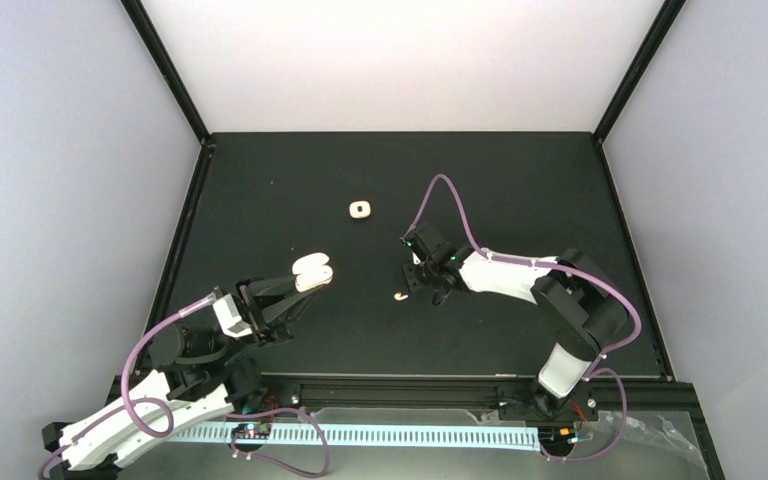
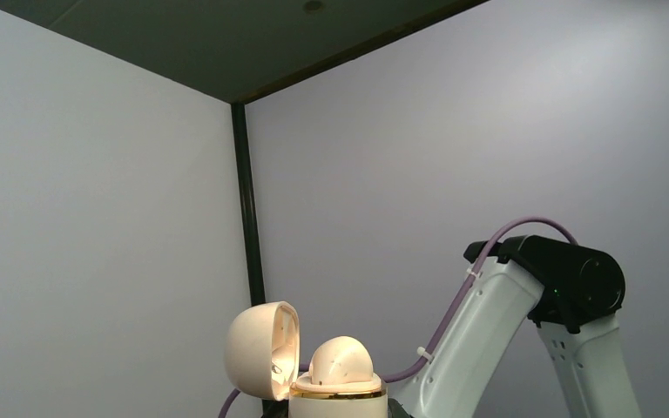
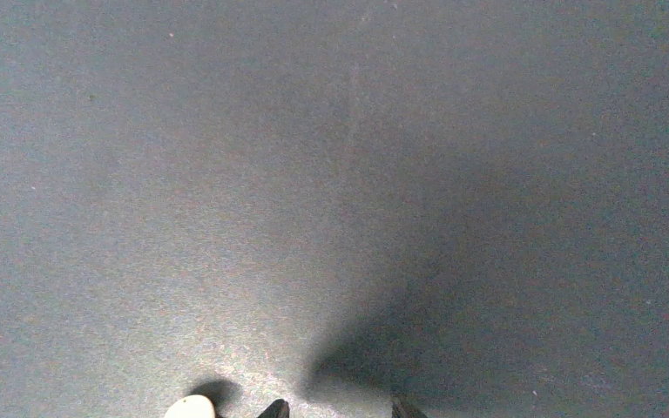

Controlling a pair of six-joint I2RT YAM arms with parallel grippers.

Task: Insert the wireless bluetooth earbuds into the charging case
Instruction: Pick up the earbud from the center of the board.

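We see the left gripper (image 1: 298,284) pinched shut on the cream, rounded plastic charging case (image 1: 312,271), its lid hinged open, at the near left of the matte black table (image 1: 520,190). A tiny cream comma-shaped plastic earbud (image 1: 400,296) lies near the centre, just beside the right gripper (image 3: 335,409), whose fingers stand apart with nothing between them. In the wrist view the earbud sits outside that gap, to its left. We judge the main risk is closing on air, or nudging the earbud so it skids away. Being so small, it could also pop out of a pinch. A small cream rounded-square object (image 1: 360,209) lies farther back.
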